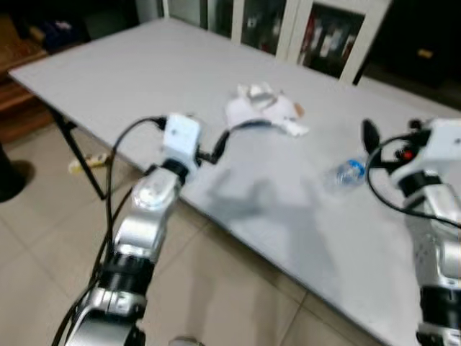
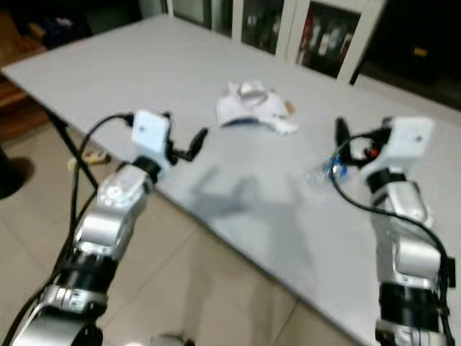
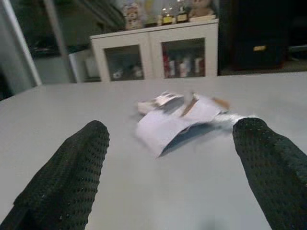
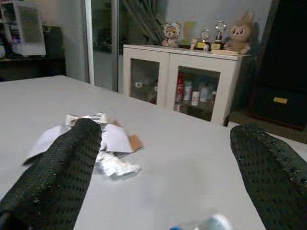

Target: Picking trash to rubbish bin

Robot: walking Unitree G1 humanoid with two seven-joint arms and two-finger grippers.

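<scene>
White crumpled paper trash (image 1: 263, 108) lies mid-table (image 1: 130, 79). Just short of it hovers the left gripper (image 1: 216, 148), fingers spread; right gripper (image 2: 338, 133) likewise parted. Advance low, straddle the paper, then pinch.

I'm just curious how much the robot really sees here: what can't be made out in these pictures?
- Plastic bottle: blurred in the eye views, cut off by the right wrist view's bottom edge.
- Crumpled paper trash: print unreadable, too blurred.
- Cabinet contents: too small behind glass.
- Table right end: cut off by the frame edge.
</scene>
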